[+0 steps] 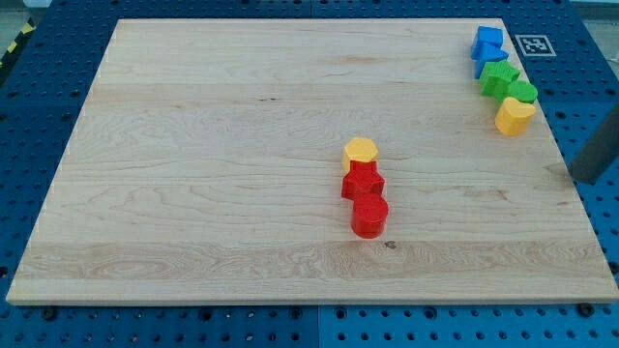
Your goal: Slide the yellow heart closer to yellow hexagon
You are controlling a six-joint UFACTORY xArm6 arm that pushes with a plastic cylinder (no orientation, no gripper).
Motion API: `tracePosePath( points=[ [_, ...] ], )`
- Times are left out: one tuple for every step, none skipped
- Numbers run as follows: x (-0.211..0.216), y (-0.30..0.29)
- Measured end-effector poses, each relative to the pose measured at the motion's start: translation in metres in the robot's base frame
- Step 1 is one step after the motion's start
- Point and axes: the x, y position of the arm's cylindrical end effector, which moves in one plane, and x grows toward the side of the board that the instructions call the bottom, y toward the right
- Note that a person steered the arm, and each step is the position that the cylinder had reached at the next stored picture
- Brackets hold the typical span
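The desk [193,145] was a pale wooden board. My tip [577,180], a bare rod with no hand to clench or release, stood at the right edge, just below and right of the yellow heart [515,115]. The heart lay upper right, touching green blocks [508,82]; the yellow hexagon [360,150] sat mid-frame. The heart looked light, rigid and easy to slide, best pushed from its right flank; which way its lobes pointed and its long axis I could not tell.

A pale wooden board [242,145] lies on blue pegboard [48,58] (evenly lit).
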Motion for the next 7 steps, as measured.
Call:
tracePosePath(
  points=[
    [-0.004, 0.027],
    [-0.044, 0.023],
    [-0.072, 0.011],
    [-0.086, -0.017],
    [-0.091, -0.031],
    [-0.091, -0.045],
    [-0.091, -0.046]
  ],
)
